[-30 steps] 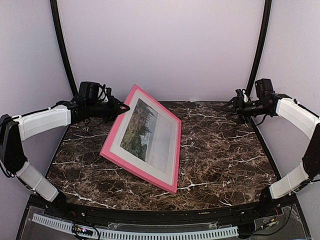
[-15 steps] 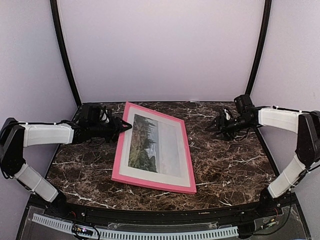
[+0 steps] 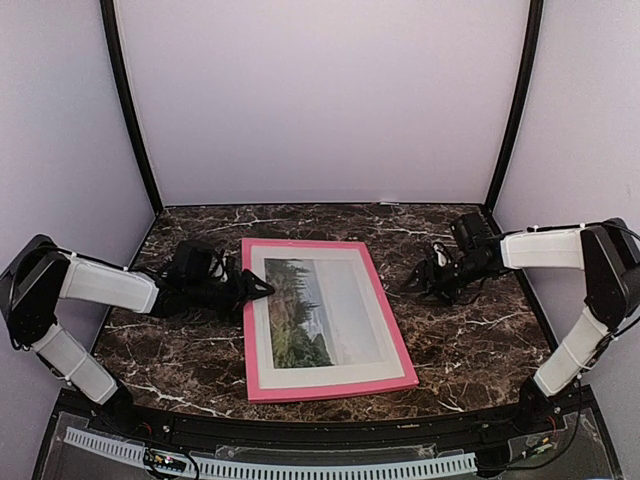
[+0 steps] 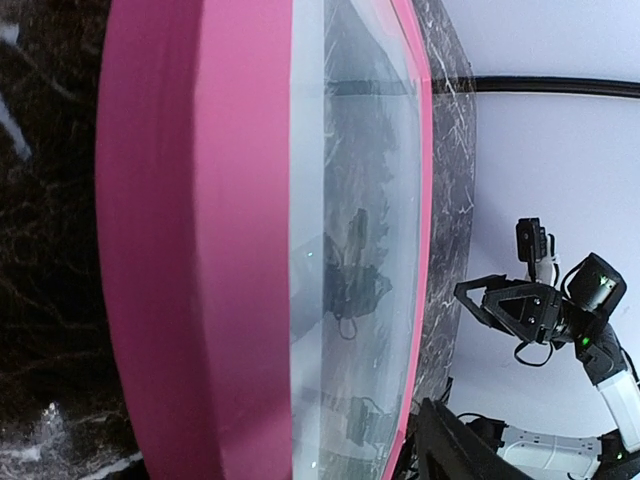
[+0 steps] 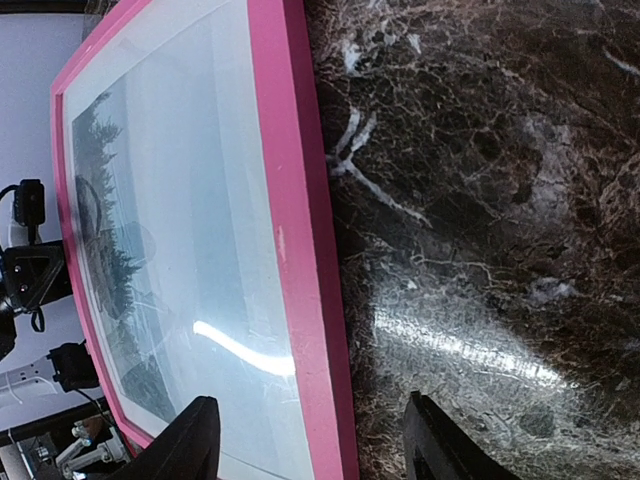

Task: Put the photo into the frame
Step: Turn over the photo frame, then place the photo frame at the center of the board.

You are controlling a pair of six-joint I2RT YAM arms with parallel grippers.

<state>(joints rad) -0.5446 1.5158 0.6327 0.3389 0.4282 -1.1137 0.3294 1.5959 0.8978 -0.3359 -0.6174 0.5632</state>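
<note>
"Two arms out, one on either side of the frame [image 3: 248, 340]. Can you see where the photo [image 3: 315, 310] is from there?"

"It's in the frame, behind the glass, with a white mat [image 3: 330, 371] round it. There are dark trees along its left side and pale sky to the right. The whole thing lies face up but tilted, its left side still raised, on the marble table [image 3: 470, 340], about the middle, turned a little so its near right corner sits further right than the far one."

"And the right gripper [image 3: 416, 284]?"

"Low over the table, just beside the frame's right rail, not touching it. Its fingers [image 5: 190, 442] are spread wide. In its own camera there's only the white mat, the pink rail and marble between them."

"The left gripper [image 3: 258, 290]?"

"Its tip is right at the left rail, towards the far end. Whether it's touching, I can't say. Its camera is filled with the pink edge and the glass, and only one dark finger [image 4: 455, 450] shows at the bottom — so I can't tell whether it's spread or pressed together."
</note>
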